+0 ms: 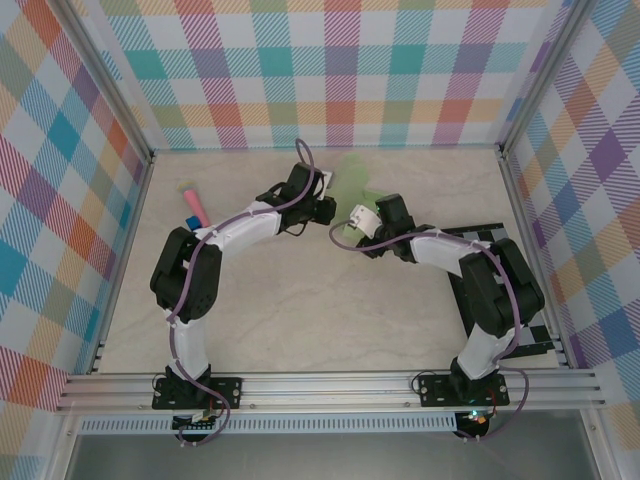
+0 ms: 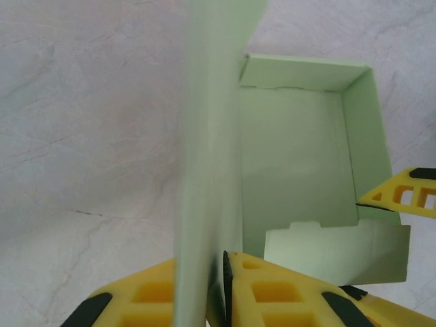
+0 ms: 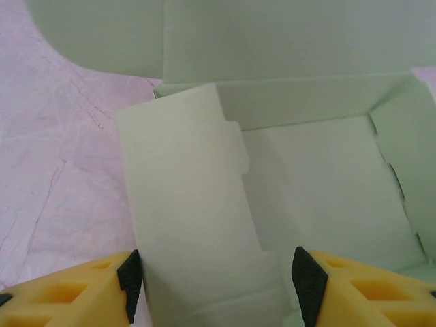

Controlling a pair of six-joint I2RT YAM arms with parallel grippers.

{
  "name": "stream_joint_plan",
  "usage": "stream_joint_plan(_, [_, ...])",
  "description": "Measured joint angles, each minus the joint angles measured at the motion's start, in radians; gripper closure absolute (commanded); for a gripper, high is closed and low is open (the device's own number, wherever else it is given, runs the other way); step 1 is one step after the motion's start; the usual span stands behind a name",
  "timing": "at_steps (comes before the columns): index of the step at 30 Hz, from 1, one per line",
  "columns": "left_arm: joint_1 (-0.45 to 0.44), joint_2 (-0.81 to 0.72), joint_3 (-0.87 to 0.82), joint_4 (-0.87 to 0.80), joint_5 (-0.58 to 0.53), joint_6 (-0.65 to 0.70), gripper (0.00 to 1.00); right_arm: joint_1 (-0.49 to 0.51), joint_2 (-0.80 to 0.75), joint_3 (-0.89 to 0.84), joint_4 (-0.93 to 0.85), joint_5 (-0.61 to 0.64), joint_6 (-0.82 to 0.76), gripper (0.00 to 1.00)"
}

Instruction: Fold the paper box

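Observation:
The paper box (image 1: 356, 178) is pale green card, half formed, lying at the back middle of the table between the two arms. In the left wrist view its floor and low walls (image 2: 293, 163) show, and one tall panel (image 2: 211, 136) stands edge-on. My left gripper (image 2: 211, 272) is shut on that panel and sits at the box's left side (image 1: 327, 188). My right gripper (image 3: 218, 283) is open and straddles a tabbed flap (image 3: 184, 204) that leans over the box floor (image 3: 327, 184). It comes in from the near right (image 1: 352, 224). One of its yellow fingers (image 2: 402, 197) shows past the box's right wall.
A small pink-and-blue stick (image 1: 192, 205) lies at the left of the table. A black-and-white checkered board (image 1: 492, 233) lies under the right arm along the right side. Plaid walls and metal rails (image 1: 125, 260) close in the table.

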Motion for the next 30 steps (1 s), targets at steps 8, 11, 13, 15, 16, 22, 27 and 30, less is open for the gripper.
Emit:
stream_joint_plan(8, [-0.006, 0.000, 0.027, -0.025, 0.007, 0.014, 0.93, 0.000, 0.051, 0.021, 0.009, 0.027, -0.011, 0.39])
stream_joint_plan(11, [-0.007, 0.006, 0.053, -0.057, 0.011, 0.028, 0.97, 0.000, 0.066, 0.023, 0.014, 0.036, -0.032, 0.41])
stream_joint_plan(13, [-0.008, 0.017, 0.080, -0.083, 0.015, 0.034, 0.98, 0.000, 0.067, 0.023, 0.016, 0.033, -0.043, 0.51])
stream_joint_plan(15, [-0.009, 0.031, 0.103, -0.100, 0.018, 0.034, 0.99, 0.000, 0.066, 0.023, 0.021, 0.020, -0.051, 0.55])
stream_joint_plan(16, [-0.009, 0.035, 0.110, -0.102, 0.019, 0.035, 0.98, 0.000, 0.066, 0.019, 0.029, 0.009, -0.053, 0.55])
stream_joint_plan(22, [-0.009, 0.037, 0.113, -0.127, 0.027, 0.037, 0.99, 0.000, 0.047, -0.026, 0.074, -0.006, -0.080, 0.55])
stream_joint_plan(27, [-0.009, 0.039, 0.129, -0.142, 0.038, 0.036, 0.99, 0.000, 0.047, -0.026, 0.080, -0.001, -0.113, 0.54])
stream_joint_plan(30, [-0.009, 0.039, 0.131, -0.151, 0.038, 0.036, 0.99, 0.000, 0.047, -0.026, 0.091, 0.002, -0.119, 0.50])
